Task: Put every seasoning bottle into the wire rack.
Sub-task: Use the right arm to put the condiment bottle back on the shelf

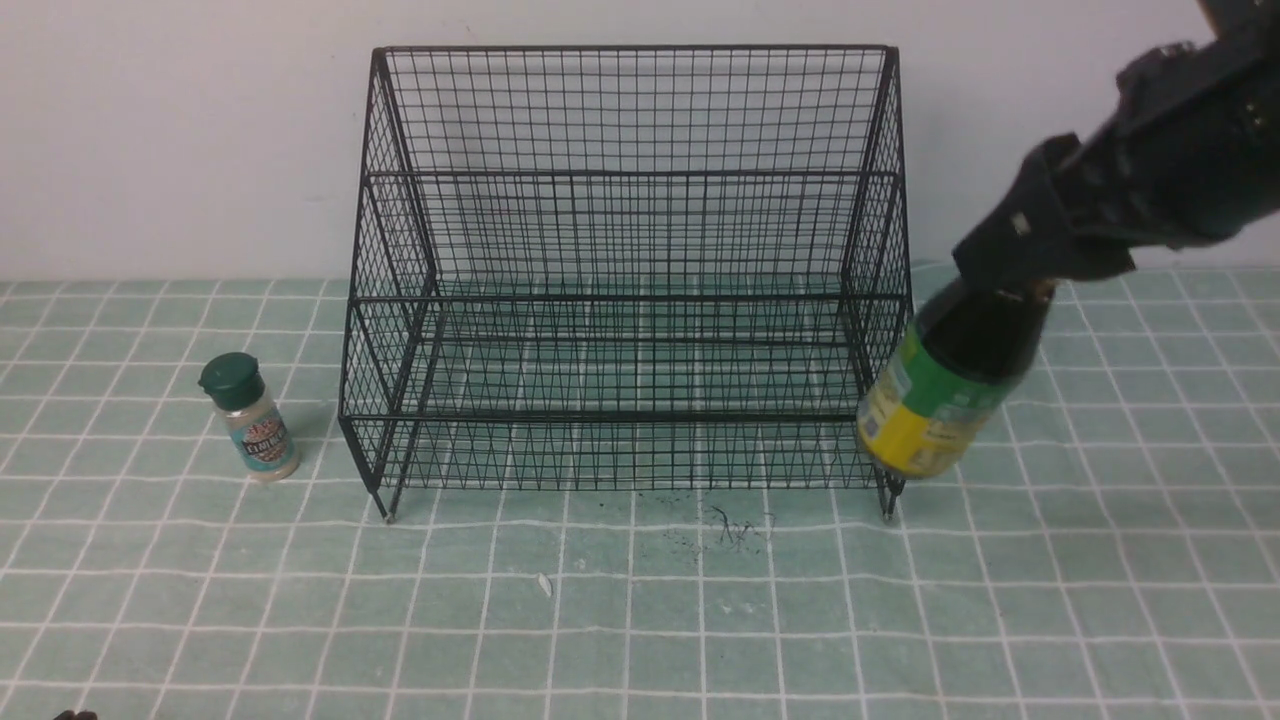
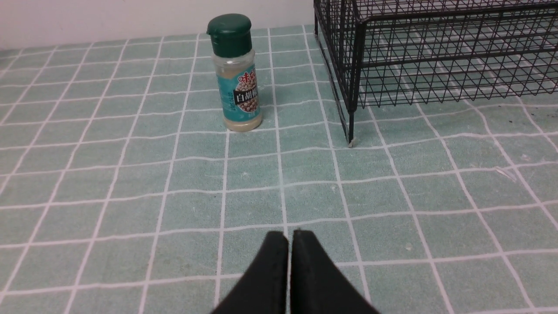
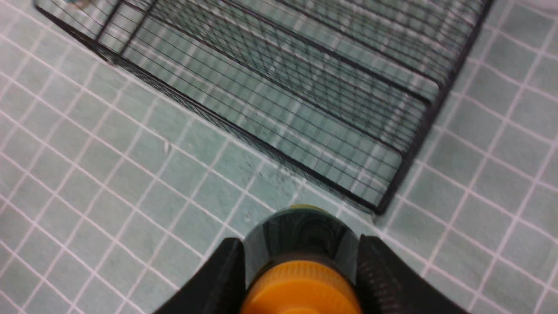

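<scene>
The black wire rack (image 1: 620, 270) stands at the middle back of the table with nothing in it. My right gripper (image 1: 1005, 275) is shut on the orange cap of the dark-liquid seasoning bottle (image 1: 940, 390). This bottle (image 3: 301, 235) is tilted, just outside the rack's (image 3: 305, 87) front right corner. The small shaker with the green cap (image 1: 250, 415) stands upright on the cloth left of the rack. In the left wrist view the shaker (image 2: 235, 74) is well ahead of my left gripper (image 2: 290, 237), which is shut on nothing, low over the cloth; the rack's corner (image 2: 436, 52) shows there too.
A green checked cloth (image 1: 300, 620) covers the table, with a white wall behind the rack. Dark specks (image 1: 735, 530) and a small white scrap (image 1: 545, 585) lie on the cloth in front of the rack.
</scene>
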